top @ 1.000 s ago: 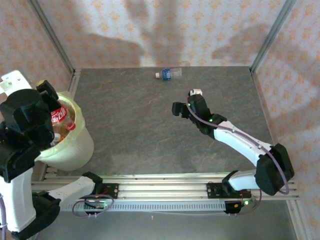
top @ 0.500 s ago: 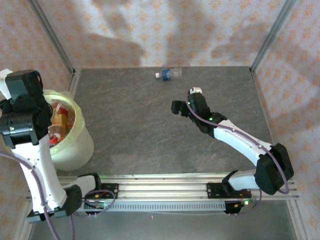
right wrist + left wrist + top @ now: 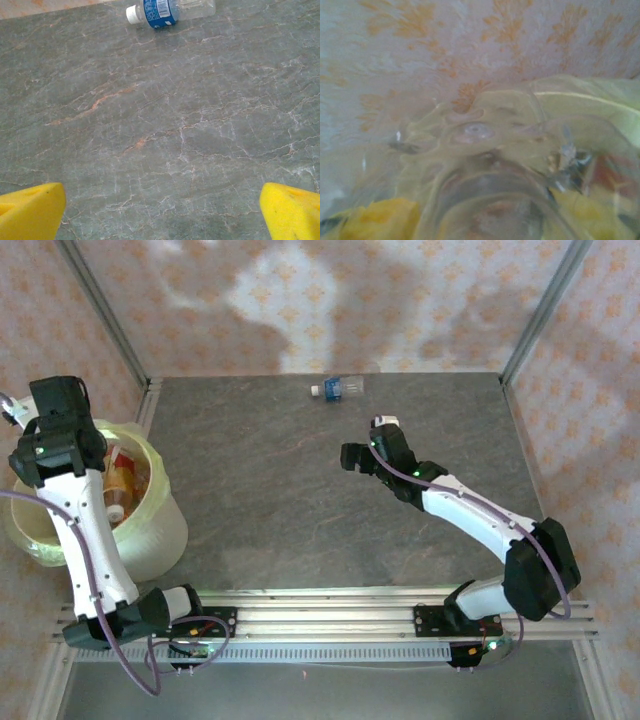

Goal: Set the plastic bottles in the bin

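**One bottle on the table, dead ahead of my right gripper**

My right gripper (image 3: pixel 160 212) hangs over the bare table (image 3: pixel 165 140). Its yellow pads (image 3: pixel 30 210) are spread as wide as they go, with nothing between them. The one loose bottle (image 3: pixel 170 10) lies straight ahead of it, well apart, close to the far wall. It rests on its side with its long axis crosswise to my reach. The white cap is to the gripper's left and the blue label sits just beside the cap. My jaws open along that same line, so I judge the wrist must roll before the fingers can close across the body rather than end to end.

My left gripper (image 3: pixel 480 220) is over the bin (image 3: pixel 160 530), far off to the right gripper's left. Its own view is a blur of clear plastic and yellow-green bag right at the lens. I cannot tell whether its jaws are parted or pinching something. The right arm is much the nearer to the bottle, so I take this reach to be its job.

The count is one bottle on the table and one bin. Inside the bin are bottles (image 3: pixel 120 480), and I make out at least three, with red and orange labels. My left arm hides the rest.
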`<action>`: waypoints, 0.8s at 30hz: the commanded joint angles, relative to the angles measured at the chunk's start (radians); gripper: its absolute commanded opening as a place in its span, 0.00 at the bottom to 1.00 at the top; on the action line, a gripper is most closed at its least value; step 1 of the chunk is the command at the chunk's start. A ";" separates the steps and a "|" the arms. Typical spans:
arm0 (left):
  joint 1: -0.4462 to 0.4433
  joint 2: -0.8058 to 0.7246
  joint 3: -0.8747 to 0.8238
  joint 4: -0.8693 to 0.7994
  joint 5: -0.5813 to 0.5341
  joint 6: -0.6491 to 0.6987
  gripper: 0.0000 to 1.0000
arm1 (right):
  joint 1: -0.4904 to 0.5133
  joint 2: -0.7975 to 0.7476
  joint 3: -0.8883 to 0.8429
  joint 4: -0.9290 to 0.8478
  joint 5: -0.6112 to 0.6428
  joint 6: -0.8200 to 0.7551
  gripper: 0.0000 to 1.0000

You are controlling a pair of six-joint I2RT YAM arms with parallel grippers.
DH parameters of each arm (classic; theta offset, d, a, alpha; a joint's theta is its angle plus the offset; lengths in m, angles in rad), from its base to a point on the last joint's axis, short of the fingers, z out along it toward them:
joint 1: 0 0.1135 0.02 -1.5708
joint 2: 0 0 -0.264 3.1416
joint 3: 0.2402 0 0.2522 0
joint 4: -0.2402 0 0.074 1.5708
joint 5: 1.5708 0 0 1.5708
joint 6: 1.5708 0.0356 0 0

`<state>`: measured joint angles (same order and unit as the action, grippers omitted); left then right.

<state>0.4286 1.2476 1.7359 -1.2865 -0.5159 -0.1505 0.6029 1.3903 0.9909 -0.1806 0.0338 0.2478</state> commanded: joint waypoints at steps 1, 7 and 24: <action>0.009 -0.003 -0.055 0.043 0.074 0.014 0.59 | -0.006 0.012 0.031 -0.028 0.000 0.009 0.99; 0.018 0.014 -0.140 0.082 0.119 -0.011 0.75 | -0.005 0.026 0.040 -0.038 -0.007 0.016 0.99; 0.023 -0.038 0.099 0.014 0.402 -0.099 0.97 | -0.006 0.081 0.076 -0.071 -0.028 0.042 0.99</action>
<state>0.4461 1.2037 1.8481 -1.2568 -0.2176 -0.2184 0.6029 1.4605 1.0248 -0.2249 0.0139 0.2703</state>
